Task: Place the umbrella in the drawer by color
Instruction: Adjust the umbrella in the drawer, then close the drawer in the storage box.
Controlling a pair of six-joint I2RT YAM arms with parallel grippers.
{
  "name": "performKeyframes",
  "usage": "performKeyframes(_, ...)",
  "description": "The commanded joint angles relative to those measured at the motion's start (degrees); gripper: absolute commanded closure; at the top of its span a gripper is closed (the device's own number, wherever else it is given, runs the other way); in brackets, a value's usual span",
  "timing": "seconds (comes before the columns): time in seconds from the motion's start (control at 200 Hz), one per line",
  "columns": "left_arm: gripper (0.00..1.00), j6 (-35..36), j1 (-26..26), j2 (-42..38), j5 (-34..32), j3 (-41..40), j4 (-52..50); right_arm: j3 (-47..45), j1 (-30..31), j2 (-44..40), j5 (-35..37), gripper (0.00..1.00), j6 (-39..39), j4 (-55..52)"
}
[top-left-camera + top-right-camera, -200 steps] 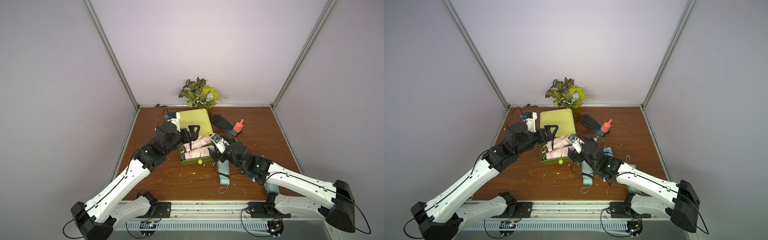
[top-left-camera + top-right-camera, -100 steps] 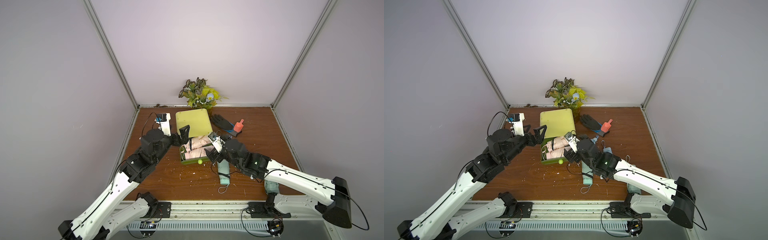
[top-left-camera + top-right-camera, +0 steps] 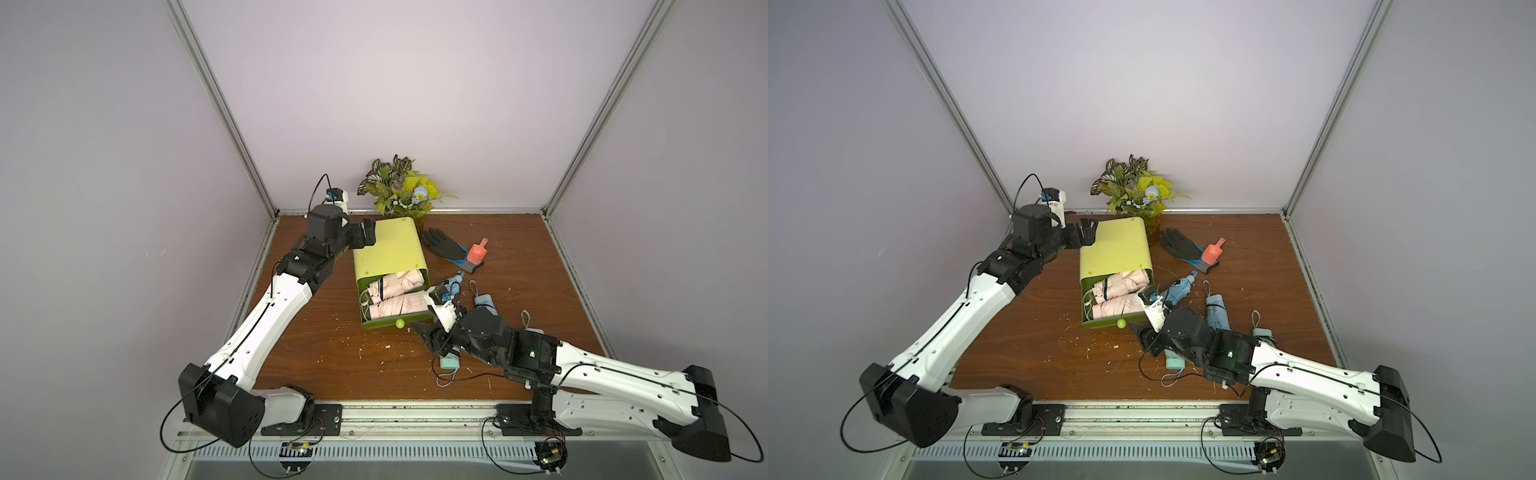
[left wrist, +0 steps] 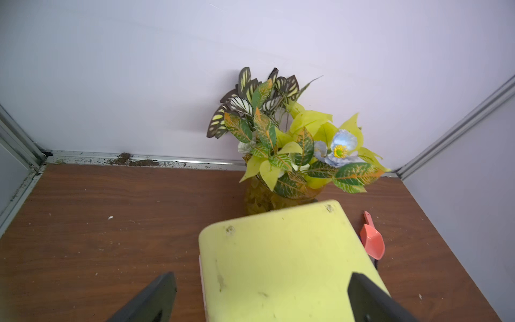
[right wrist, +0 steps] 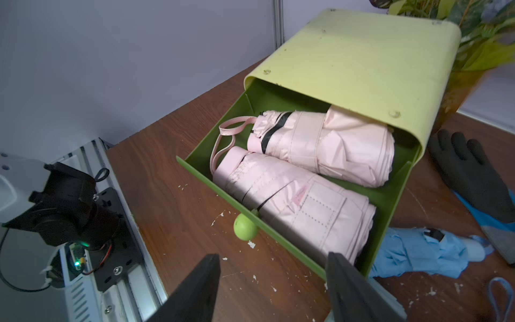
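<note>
The green drawer [image 3: 374,328] [image 5: 223,125] stands pulled out of the yellow cabinet [image 3: 386,249] [image 4: 278,264]. Two folded pink umbrellas [image 3: 397,307] [image 5: 292,203] lie in it. Blue umbrellas [image 3: 453,286] [image 3: 487,305] [image 5: 418,251] lie on the table right of the drawer. A mint umbrella [image 3: 450,362] lies partly under my right arm. My right gripper [image 3: 432,336] [image 5: 274,278] hovers just in front of the drawer's right front corner, jaws apart and empty. My left gripper [image 3: 368,232] [image 4: 259,295] is wide open over the cabinet's back left corner.
A potted plant [image 3: 399,191] stands behind the cabinet. A black glove [image 3: 444,245] and a red scoop [image 3: 477,251] lie at the back right. The drawer's green knob [image 3: 400,323] sticks out in front. White crumbs dot the brown table [image 3: 332,353].
My left gripper drew back from the drawer to the cabinet's back left corner. My right gripper moved from the drawer's right side toward the table's front, and its jaws narrowed.
</note>
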Motion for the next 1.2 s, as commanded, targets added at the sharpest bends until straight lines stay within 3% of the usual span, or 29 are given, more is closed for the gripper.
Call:
performKeyframes(0.0, 0.00, 2.99, 2.29, 3.72, 2.80, 2.30, -0.58, -4.81, 0.58, -1.57, 0.67, 0.38, 10.73, 11.18)
performKeyframes(0.215, 0.00, 3.80, 6.85, 9.05, 6.28, 3.29, -1.77, -7.03, 2.22, 3.24, 2.09, 0.42, 14.66, 17.28)
performKeyframes(0.405, 0.00, 4.46, 6.96, 10.88, 8.30, 1.13, -1.78, -7.51, 4.03, 8.35, 5.68, 0.50, 16.84, 25.31)
performKeyframes(0.585, 0.00, 4.49, 6.90, 12.27, 8.58, -0.39, -2.77, -7.63, 4.75, 11.08, 10.01, 0.49, 17.75, 31.67)
performKeyframes(1.196, 0.00, 2.02, 6.81, 10.65, 12.95, -2.02, -2.08, 3.09, 3.57, 22.84, 20.27, 0.47, 3.70, 38.72)
